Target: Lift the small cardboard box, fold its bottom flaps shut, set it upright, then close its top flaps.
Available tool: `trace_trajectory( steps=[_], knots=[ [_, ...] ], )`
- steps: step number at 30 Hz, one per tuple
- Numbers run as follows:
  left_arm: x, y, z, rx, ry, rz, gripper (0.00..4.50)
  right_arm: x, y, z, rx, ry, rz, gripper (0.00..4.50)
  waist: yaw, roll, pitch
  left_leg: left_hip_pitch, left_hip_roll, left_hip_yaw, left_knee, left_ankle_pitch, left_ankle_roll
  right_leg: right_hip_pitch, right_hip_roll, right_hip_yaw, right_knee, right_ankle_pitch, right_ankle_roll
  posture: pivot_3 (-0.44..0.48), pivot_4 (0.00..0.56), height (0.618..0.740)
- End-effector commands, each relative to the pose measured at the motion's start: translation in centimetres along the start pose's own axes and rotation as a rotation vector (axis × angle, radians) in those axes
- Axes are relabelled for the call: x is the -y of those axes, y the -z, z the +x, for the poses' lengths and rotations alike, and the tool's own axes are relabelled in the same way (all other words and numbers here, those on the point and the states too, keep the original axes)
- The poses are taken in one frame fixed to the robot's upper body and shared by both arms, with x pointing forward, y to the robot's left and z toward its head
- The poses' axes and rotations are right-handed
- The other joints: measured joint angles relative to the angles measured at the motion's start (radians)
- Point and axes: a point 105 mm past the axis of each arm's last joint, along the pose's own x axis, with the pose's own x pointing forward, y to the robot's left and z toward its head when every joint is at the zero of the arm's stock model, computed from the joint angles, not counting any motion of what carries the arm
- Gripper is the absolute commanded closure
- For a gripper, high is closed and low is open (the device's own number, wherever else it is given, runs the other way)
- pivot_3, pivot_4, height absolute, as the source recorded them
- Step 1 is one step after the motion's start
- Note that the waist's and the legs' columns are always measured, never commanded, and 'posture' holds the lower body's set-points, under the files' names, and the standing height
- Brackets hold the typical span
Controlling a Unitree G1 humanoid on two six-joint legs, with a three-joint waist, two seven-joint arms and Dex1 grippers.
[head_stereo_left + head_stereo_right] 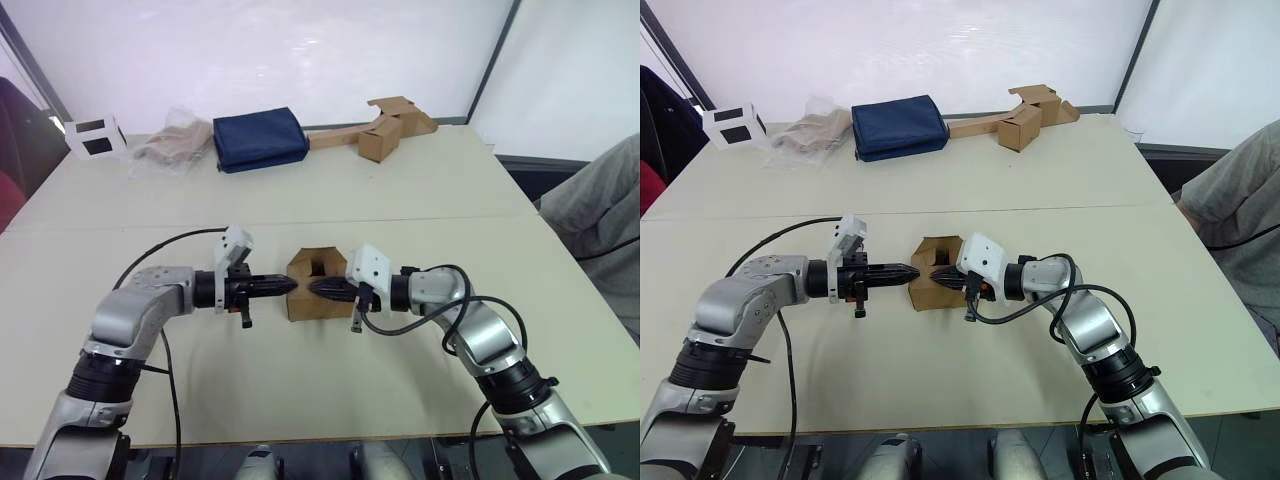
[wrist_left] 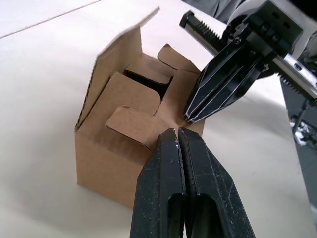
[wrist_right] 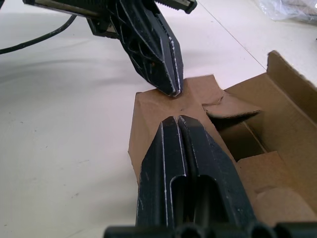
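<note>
**Both grippers pressing on the flaps of the small box**

Nearest to you are the two grippers, which meet over the small cardboard box (image 1: 316,285) at the middle of the near table (image 1: 300,380). The box stands on the table surface with its open end up. The top flaps (image 2: 143,106) are only partly folded: in the left wrist view you see one flap standing almost upright on the far side, while the others lean inward and leave a dark opening in the middle.

The left gripper (image 1: 287,285) comes in from the robot's left with its two black fingers pressed together, holding nothing; its tip rests on a folded flap at the box's near edge. The right gripper (image 1: 314,288) comes from the opposite side, also clenched with no gap between the fingers and nothing held, and its tip touches the same flap area. The two tips are just beside each other, almost touching.

Farther away, at the back of the far table, you can see a dark blue bag (image 1: 259,139), with a crumpled clear plastic bag (image 1: 174,145) to its left and a white cube frame (image 1: 96,137) beyond that. To the right of the blue bag lies another brown box joined to a long cardboard strip (image 1: 380,128). A person's grey sleeve (image 1: 600,220) is at the right edge.
</note>
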Motion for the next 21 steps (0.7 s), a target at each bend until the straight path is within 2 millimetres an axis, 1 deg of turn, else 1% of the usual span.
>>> trace_trajectory(
  steps=[1,4,5,8,9,13,15,21],
  knots=[
    [0.1,-0.4,0.1,-0.003,0.017,0.036,4.47,1.6,-3.2,-1.2,0.154,0.071,0.093,4.50,0.000,0.000,0.000,0.000,0.000,0.000,0.000,0.000,0.000,0.000,0.000,0.000,0.000,0.000,0.000,0.000,0.150,0.740],
    [0.2,-0.3,0.2,-0.004,0.022,0.036,4.47,3.0,-6.0,-2.8,0.330,0.099,0.251,4.50,0.003,0.000,0.000,0.000,0.000,0.000,0.000,0.000,0.000,0.000,0.000,0.000,0.000,0.000,0.000,0.000,0.150,0.740],
    [0.1,-0.3,0.3,-0.003,0.023,0.036,4.47,3.5,-6.7,-3.3,0.372,0.114,0.281,4.50,0.005,0.000,0.000,0.000,0.000,0.000,0.000,0.000,0.000,0.000,0.000,0.000,0.000,0.000,0.000,0.000,0.150,0.740],
    [0.1,-0.3,0.3,-0.002,0.024,0.036,4.47,4.5,-7.3,-4.1,0.406,0.144,0.315,4.50,0.007,0.000,0.000,0.000,0.000,0.000,0.000,0.000,0.000,0.000,0.000,0.000,0.000,0.000,0.000,0.000,0.150,0.740],
    [0.1,-0.3,0.3,-0.001,0.024,0.036,4.47,4.7,-7.1,-4.0,0.382,0.151,0.309,4.50,0.007,0.000,0.000,0.000,0.000,0.000,0.000,0.000,0.000,0.000,0.000,0.000,0.000,0.000,0.000,0.000,0.150,0.740],
    [0.0,-0.3,0.5,-0.002,0.024,0.039,4.47,6.4,-3.9,-3.0,0.179,0.241,0.198,4.50,0.006,0.000,0.000,0.000,0.000,0.000,0.000,0.000,0.000,0.000,0.000,0.000,0.000,0.000,0.000,0.000,0.150,0.740],
    [-0.1,-0.4,0.5,-0.001,0.021,0.040,4.47,6.6,-2.6,-2.3,0.101,0.241,0.177,4.50,0.006,0.000,0.000,0.000,0.000,0.001,0.000,0.000,0.000,0.000,0.000,0.000,0.000,0.000,0.000,0.000,0.150,0.740],
    [0.0,-0.2,0.2,0.004,0.014,0.036,4.47,5.5,-2.2,-1.5,0.094,0.167,0.194,4.50,0.006,0.000,0.000,-0.001,0.000,0.001,-0.001,0.000,0.000,-0.001,0.000,0.001,0.000,0.000,0.000,0.000,0.150,0.740]
  ],
)
